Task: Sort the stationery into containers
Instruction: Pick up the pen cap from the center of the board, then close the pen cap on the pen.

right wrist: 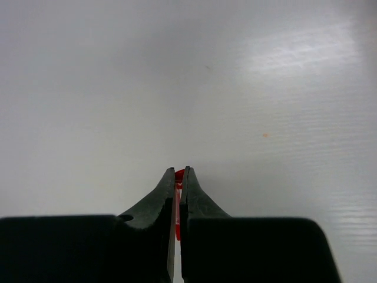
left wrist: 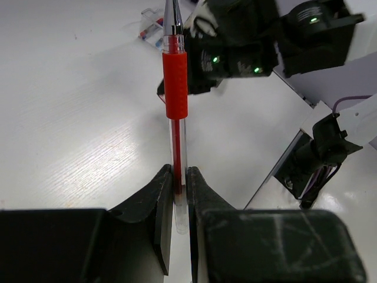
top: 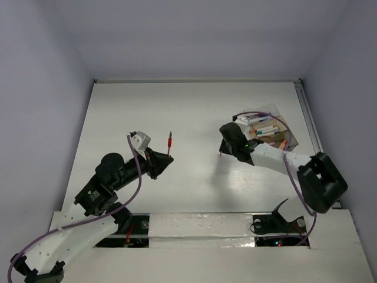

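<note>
Red pen [left wrist: 175, 88]: clear barrel with red grip sleeve, centre-left of the top view; long axis vertical in the left wrist view, metal tip toward the top edge.
Left gripper [left wrist: 179, 172]: clamped on its lower barrel.
Right gripper [right wrist: 179, 172]: pinched together on a small red piece [right wrist: 178, 175] above the white table [top: 177, 106].
Organiser box [top: 291, 137]: upper right, holding pens, just behind the right wrist.
</note>
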`<state>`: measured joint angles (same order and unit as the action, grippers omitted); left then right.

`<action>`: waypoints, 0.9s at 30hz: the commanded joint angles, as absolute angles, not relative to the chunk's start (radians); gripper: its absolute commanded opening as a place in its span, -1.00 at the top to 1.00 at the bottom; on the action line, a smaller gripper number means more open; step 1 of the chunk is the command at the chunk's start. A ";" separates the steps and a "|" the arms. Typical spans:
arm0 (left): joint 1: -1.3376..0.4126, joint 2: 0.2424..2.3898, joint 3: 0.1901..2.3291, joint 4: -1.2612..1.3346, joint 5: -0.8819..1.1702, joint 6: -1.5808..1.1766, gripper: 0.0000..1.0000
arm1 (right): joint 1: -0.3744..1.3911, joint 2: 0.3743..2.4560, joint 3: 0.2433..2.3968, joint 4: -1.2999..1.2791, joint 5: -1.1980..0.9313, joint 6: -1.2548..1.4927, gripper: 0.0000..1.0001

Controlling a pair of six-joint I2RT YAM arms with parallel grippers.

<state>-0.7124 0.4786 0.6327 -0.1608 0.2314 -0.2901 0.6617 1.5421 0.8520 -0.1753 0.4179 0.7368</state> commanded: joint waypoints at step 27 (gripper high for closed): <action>-0.718 0.540 0.657 -0.121 0.224 -0.324 1.00 | 1.074 1.422 1.066 0.764 0.431 0.500 1.00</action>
